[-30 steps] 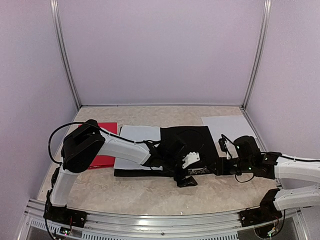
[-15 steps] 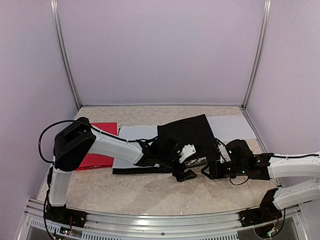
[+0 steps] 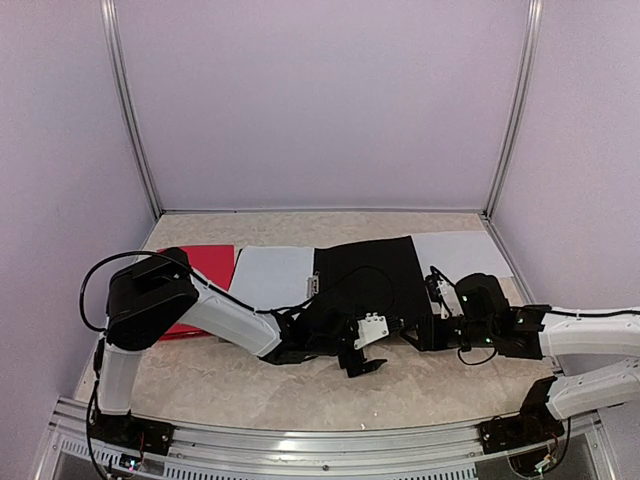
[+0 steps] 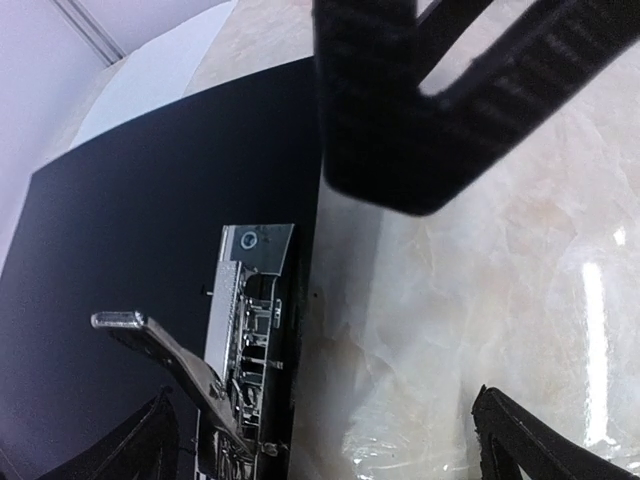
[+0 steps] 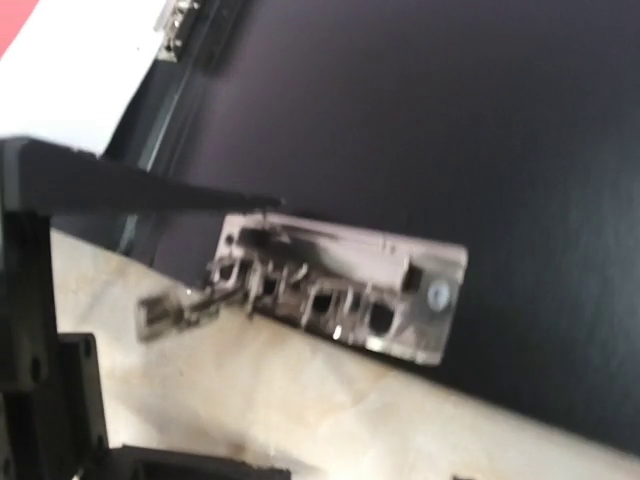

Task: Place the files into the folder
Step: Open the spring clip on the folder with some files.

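The black folder (image 3: 365, 275) lies open mid-worktop (image 3: 250, 375), clip (image 4: 245, 330) exposed. One file (image 3: 455, 248) lies outside at its 2 o'clock and another sheet (image 3: 275, 275) touches at 9. Filing judged outstanding. The left claw (image 3: 360, 358) stands apart, empty; the right claw (image 3: 418, 332) cannot be told.
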Motion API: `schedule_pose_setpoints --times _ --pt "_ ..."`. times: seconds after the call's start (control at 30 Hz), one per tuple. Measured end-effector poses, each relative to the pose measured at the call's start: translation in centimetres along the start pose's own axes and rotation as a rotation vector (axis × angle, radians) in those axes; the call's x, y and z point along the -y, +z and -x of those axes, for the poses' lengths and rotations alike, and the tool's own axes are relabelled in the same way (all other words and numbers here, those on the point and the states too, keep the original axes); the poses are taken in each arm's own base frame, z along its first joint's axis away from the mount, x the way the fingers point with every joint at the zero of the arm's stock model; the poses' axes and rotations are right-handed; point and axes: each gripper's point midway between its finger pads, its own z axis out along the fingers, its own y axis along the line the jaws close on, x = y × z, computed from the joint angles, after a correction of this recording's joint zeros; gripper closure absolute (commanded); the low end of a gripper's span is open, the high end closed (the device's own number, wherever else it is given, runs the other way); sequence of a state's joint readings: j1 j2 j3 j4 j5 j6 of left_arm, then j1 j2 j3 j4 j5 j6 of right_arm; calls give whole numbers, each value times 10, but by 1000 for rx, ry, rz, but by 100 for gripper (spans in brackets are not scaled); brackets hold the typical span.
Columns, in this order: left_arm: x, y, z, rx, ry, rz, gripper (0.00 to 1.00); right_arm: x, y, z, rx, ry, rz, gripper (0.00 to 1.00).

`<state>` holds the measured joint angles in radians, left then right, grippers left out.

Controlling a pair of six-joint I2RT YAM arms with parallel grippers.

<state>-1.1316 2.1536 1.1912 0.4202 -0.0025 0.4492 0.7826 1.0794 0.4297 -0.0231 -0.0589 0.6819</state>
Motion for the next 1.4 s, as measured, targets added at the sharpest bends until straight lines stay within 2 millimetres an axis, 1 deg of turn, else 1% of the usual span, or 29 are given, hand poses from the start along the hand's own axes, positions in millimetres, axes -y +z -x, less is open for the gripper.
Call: schedule_pose_setpoints --times 0.1,0.2,0.27,0.33,0.4,0.53,0.63,0.73,0.8,0.9,1.1,1.27,1.4 --pt "-1 -1 4 14 1 9 1 1 -1 6 22 -7 -15 49" --pt "-3 -2 8 24 -22 5 1 0 -2 22 64 -11 -47 51" --pt "-1 -4 11 30 -38 -9 1 0 1 34 87 -12 -72 53" --pt "-1 -7 15 37 -60 -19 1 3 6 44 104 -6 -104 54" --pt "-1 -9 18 42 -82 -28 1 9 13 47 105 -1 -130 55" --pt "2 -12 21 46 -112 -48 1 33 27 43 78 18 -197 56" --pt "5 -12 18 33 -132 -66 1 47 38 36 51 22 -232 58" --pt "7 -12 14 18 -149 -74 1 58 45 21 18 25 -254 61" --pt "8 -12 13 10 -160 -77 1 66 46 9 -6 27 -270 62" --pt "9 -12 10 1 -176 -80 1 75 47 -5 -28 32 -286 64" --pt "9 -12 6 -18 -207 -86 1 73 57 1 15 49 -257 69" --pt "10 -13 3 -26 -231 -89 1 70 66 3 31 51 -246 76" --pt "8 -20 0 -32 -258 -86 1 70 69 4 42 58 -254 82"
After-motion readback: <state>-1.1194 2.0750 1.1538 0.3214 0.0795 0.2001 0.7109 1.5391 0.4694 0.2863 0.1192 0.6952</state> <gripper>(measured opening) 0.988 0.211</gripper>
